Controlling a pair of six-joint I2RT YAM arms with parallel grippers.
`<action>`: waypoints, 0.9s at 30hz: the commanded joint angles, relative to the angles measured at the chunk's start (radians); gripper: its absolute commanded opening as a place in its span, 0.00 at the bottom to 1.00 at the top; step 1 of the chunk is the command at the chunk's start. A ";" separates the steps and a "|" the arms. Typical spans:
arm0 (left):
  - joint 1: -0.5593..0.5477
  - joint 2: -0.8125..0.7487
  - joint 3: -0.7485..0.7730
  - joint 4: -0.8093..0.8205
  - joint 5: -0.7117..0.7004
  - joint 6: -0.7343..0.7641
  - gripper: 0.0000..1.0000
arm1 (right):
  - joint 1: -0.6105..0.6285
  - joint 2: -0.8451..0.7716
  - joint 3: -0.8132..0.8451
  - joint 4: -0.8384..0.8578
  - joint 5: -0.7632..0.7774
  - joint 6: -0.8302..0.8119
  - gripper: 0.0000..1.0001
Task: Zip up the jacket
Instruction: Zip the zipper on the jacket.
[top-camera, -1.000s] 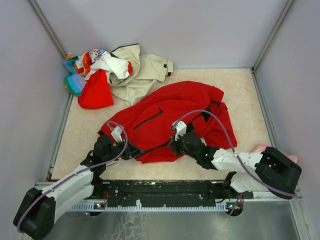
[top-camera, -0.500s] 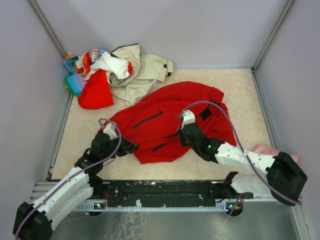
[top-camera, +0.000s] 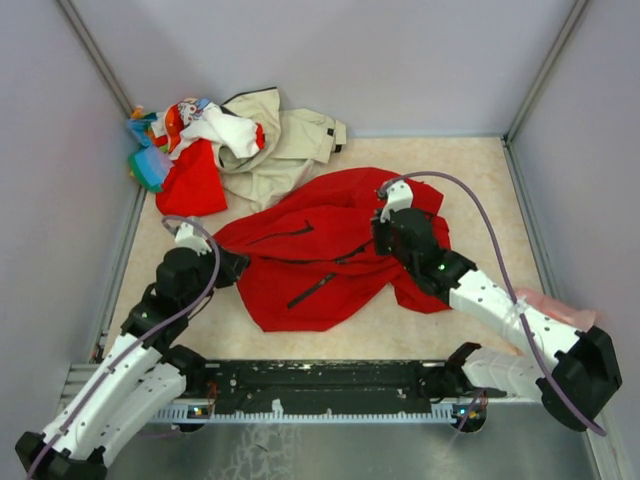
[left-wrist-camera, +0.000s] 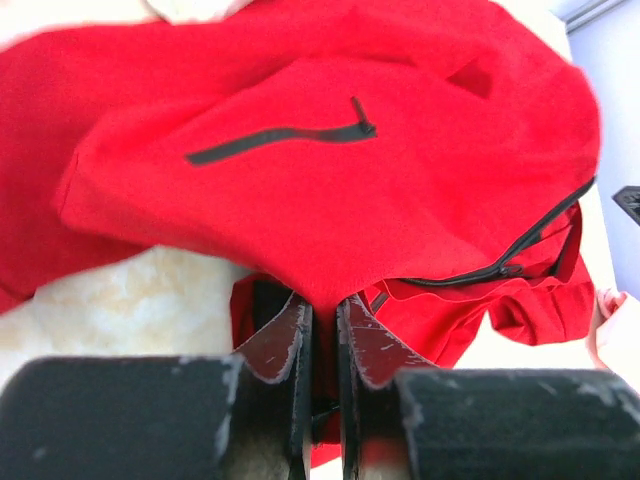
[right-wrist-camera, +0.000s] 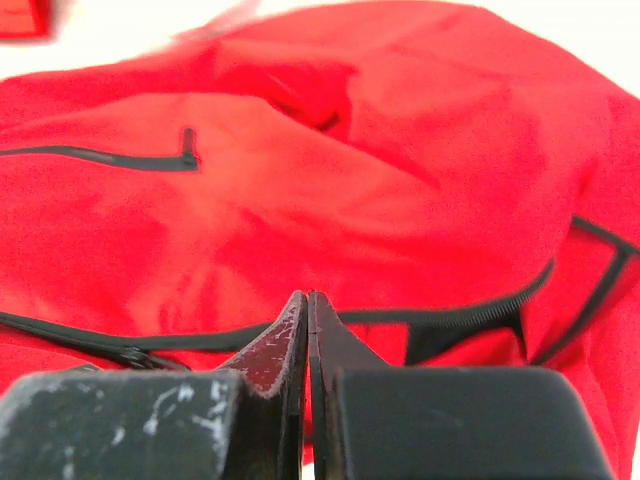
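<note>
Left gripper (left-wrist-camera: 322, 325): closed to a narrow slit, with a fold of red cloth pinched between the fingers; the jacket is held at its left edge.
Right gripper (right-wrist-camera: 308, 310): fingers pressed flat together with no gap; the tips are set against the black zipper band, and whether cloth is caught between them cannot be told.
Jacket (top-camera: 320, 260): spread crumpled across the middle of the table, slightly right of centre, and stretched between the two grippers, the left one at its left edge and the right one at its upper right part.
Front zipper (left-wrist-camera: 500, 268): seen as a black line running along a loose red edge; it is not closed over the visible stretch.
Pocket zip (left-wrist-camera: 280, 135): a slanted black line lying on the flat upper panel, beyond the left gripper.
Left arm (top-camera: 130, 370): reached forward and right from its base, ending at the jacket's left edge.
Right arm (top-camera: 500, 305): extended diagonally from the near right corner over the jacket's right side.
Table (top-camera: 470, 190): a pale mottled surface, left bare beyond and to the right of the jacket.
Heap of clothes (top-camera: 215, 130): piled in the far left corner, well apart from the grippers; a beige jacket (top-camera: 285, 150) lies at its right side, just beside the red jacket's far edge.
</note>
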 joint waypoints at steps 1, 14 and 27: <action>0.004 0.073 0.160 -0.057 0.013 0.161 0.14 | 0.002 0.044 0.138 0.020 -0.169 -0.081 0.00; 0.003 0.056 0.298 -0.240 0.037 0.270 0.70 | 0.006 0.051 -0.013 0.060 -0.330 0.012 0.30; -0.227 0.591 0.375 0.038 0.252 0.307 0.72 | 0.057 0.052 -0.170 0.192 -0.296 0.188 0.40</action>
